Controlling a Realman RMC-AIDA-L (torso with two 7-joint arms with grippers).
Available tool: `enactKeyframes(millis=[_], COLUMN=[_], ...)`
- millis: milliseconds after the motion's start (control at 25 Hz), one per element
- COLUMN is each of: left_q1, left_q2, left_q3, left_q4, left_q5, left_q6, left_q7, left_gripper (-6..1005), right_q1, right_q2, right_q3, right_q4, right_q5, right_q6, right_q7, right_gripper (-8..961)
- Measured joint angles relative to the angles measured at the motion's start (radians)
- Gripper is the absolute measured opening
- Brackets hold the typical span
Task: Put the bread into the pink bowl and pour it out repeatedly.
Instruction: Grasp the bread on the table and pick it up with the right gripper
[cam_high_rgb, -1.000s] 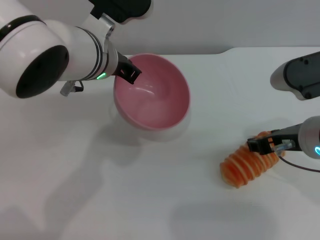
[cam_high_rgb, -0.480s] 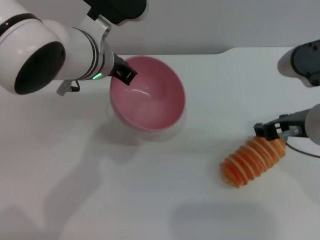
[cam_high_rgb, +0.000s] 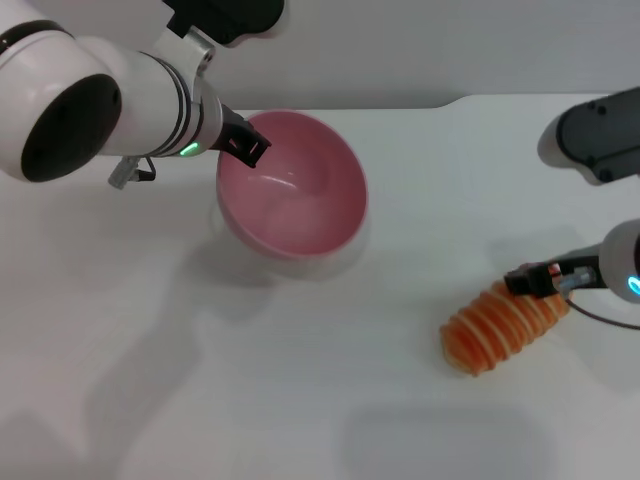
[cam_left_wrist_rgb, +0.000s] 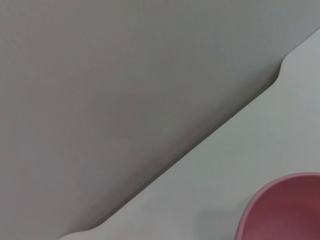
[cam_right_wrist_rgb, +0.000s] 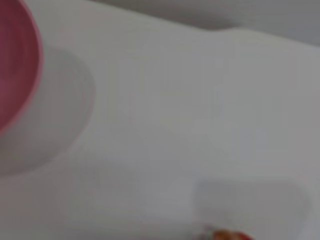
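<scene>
My left gripper (cam_high_rgb: 247, 146) is shut on the far-left rim of the pink bowl (cam_high_rgb: 295, 190), holding it tilted a little above the white table, its hollow facing up and to the right. The bowl looks empty. Part of the pink bowl (cam_left_wrist_rgb: 287, 210) shows in the left wrist view, and its rim, the pink bowl (cam_right_wrist_rgb: 17, 65), in the right wrist view. The bread (cam_high_rgb: 500, 328), orange with cream ridges, lies on the table at the right. My right gripper (cam_high_rgb: 535, 278) sits at the bread's upper right end. Only a sliver of the bread (cam_right_wrist_rgb: 227, 234) shows in the right wrist view.
The white table (cam_high_rgb: 300, 400) ends at a back edge with a step (cam_high_rgb: 455, 100) behind the bowl. The bowl's shadow (cam_high_rgb: 250, 265) falls on the table beneath it.
The left arm has drawn the bowl slightly to the left. The right gripper rose off the bread's end, then came back down to it. The bread has barely moved.
</scene>
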Motion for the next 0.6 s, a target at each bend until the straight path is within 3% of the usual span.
enactKeyframes(millis=[120, 600], left_q1=[0.0, -0.005], left_q2=[0.0, -0.002], left_q3=[-0.003, -0.004], left_q4=[-0.004, -0.01], left_q5=[0.0, -0.002], left_q6=[0.005, 0.012], left_q7=[0.0, 0.008], left_gripper=[40, 40], right_q1=[-0.006, 0.002], right_q2=[0.001, 0.002], right_q3=[-0.004, 0.0], right_q4=[0.023, 0.097], right_q5=[0.003, 0.005], right_q6=[-0.008, -0.066], right_q7=[0.009, 0.02], right_gripper=[763, 762])
